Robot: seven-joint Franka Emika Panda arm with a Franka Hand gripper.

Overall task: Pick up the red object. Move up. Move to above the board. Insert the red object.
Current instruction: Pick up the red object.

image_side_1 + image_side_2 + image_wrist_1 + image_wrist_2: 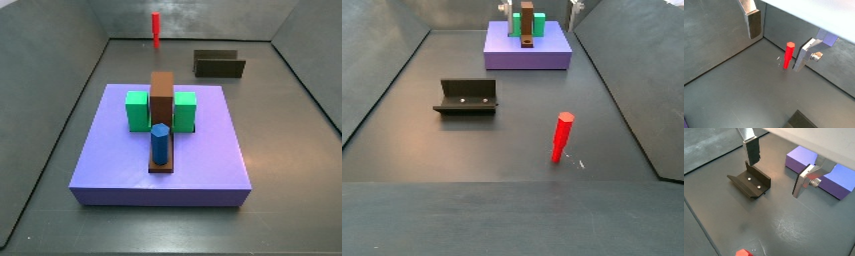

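Observation:
The red object (789,55) is a thin bright-red stick standing upright on the dark floor, also seen in both side views (155,29) (561,137). Only its top shows in a wrist view (743,253). My gripper (777,41) is open and empty, hanging well above the floor. In the other wrist view the stick appears close beside one finger (805,54), below it and not held. The board (162,155) is a lavender slab with green blocks (138,110), a brown bar (162,98) and a blue cylinder (159,142). It also shows far back in a side view (529,50).
The dark fixture (749,182) stands on the floor between the stick and the board, also in both side views (219,65) (468,96). Grey walls enclose the floor on all sides. Corners of the board (802,159) show beyond the fingers.

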